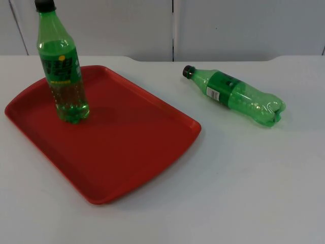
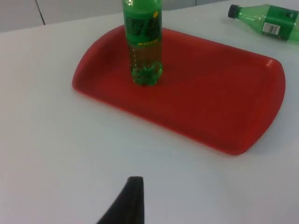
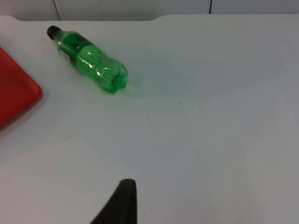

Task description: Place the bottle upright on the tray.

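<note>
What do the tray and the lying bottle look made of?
Tray: looks like moulded plastic, red, semi-gloss, with a soft sheen and a rounded raised rim. Lying bottle: clear green plastic, likely PET; light passes through it, with glossy highlights, a black cap and a label.

A green bottle (image 3: 88,59) with a black cap (image 3: 52,31) lies on its side on the white table (image 3: 210,116), cap toward ten o'clock; the red tray (image 3: 14,91) sits apart from it; a black fingertip (image 3: 122,200) hangs over bare table.
</note>
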`<state>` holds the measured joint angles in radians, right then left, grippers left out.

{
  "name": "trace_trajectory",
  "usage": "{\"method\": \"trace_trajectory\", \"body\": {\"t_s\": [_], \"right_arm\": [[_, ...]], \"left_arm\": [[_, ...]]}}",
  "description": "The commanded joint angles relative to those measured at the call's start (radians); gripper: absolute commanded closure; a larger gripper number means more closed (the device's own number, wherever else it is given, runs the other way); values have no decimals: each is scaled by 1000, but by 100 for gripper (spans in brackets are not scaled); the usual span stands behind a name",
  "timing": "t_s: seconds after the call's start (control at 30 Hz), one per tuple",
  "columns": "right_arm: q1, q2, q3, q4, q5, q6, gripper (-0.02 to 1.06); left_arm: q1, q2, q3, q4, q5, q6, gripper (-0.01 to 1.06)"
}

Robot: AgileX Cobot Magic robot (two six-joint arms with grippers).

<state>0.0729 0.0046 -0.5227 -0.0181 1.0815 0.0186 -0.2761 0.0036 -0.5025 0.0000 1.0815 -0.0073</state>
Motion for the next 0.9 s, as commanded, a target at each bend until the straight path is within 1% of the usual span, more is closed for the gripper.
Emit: {"method": "trace_trajectory", "body": {"t_s": [0.0,0.87], "right_arm": [[-7,-5,7,3,-5,-9,0],[-7,-5,7,3,-5,-9,0]], "left_arm": [[-6,-4,6,9,-7,-3,0],[-6,-4,8,9,-6,7,0]]}}
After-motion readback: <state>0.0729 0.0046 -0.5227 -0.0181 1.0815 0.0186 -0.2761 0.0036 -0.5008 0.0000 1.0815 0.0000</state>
